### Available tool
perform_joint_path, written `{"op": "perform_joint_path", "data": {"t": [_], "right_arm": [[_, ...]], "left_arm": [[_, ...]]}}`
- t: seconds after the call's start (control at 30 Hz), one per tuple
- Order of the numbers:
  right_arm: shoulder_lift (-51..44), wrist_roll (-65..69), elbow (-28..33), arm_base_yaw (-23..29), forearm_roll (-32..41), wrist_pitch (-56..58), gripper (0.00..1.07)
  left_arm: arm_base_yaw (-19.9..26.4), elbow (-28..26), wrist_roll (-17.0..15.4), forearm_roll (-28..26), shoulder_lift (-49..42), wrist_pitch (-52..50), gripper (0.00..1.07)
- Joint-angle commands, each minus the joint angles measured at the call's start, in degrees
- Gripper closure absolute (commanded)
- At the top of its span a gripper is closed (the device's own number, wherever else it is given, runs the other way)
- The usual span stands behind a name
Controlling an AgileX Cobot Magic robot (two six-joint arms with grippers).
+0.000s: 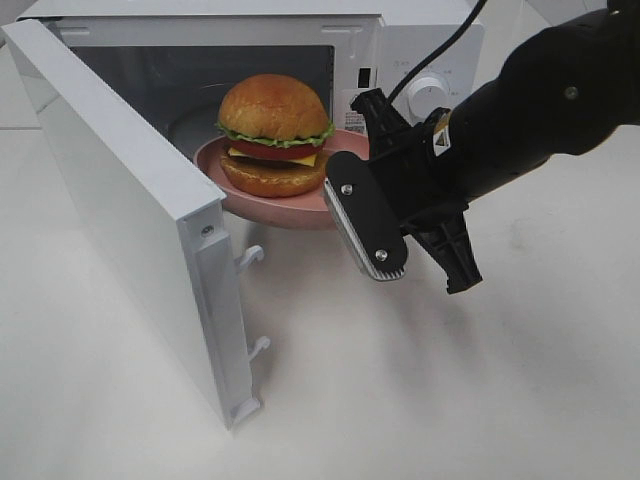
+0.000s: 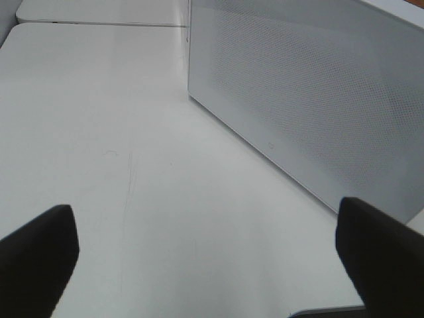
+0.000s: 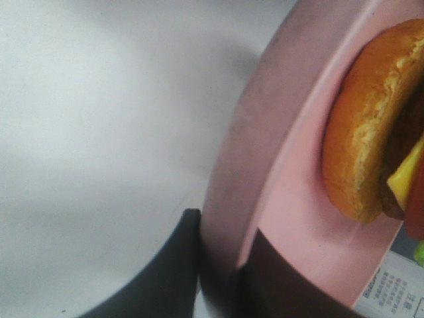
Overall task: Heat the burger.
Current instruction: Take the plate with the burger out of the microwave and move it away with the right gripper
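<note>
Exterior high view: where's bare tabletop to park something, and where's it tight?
Free: the white table in front of the microwave, between the open door and the right gripper; also the tabletop beside the microwave's side wall in the left wrist view. Crowded: the doorway, filled by the pink plate, burger and right gripper.

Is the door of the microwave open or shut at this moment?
Open. The microwave door is swung out wide, so the cavity shows, with the burger on its pink plate held at the opening by the right gripper.
</note>
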Motion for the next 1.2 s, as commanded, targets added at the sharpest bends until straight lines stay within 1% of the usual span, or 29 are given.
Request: {"op": "perform_joint_path", "data": {"t": [0.03,0.27,0.43,0.6,1.07,1.2], "right_arm": [[-4.3,0.46,1.78,-0.4,-0.74,-4.58,1.07],[-7.73,0.69,4.41,-0.4,-0.86,-4.53,1.07],[-10.89,1.26,6.65,-0.4,-2.41,-4.35,1.07],[-13.18,3.44,7.79,-0.4,-4.35,-4.35,1.07],[-18.39,4.98,10.49,-0.4,-6.07,-2.69,1.07],[-20.63,6.7,11.69,-0.4,-8.42,-1.43,1.07]], "left_arm": [[0.06,-0.06,-0.29,-0.17,-0.69,0.17,0.09],[0.06,-0.06,-0.29,-0.17,-0.69,0.17,0.09],[0.06,-0.06,-0.29,-0.17,-0.69,0.17,0.09],[0.06,-0.06,-0.29,-0.17,-0.69,0.17,0.09],[0.06,-0.06,-0.29,-0.17,-0.69,0.17,0.09],[0.06,-0.06,-0.29,-0.17,-0.69,0.17,0.09]]}}
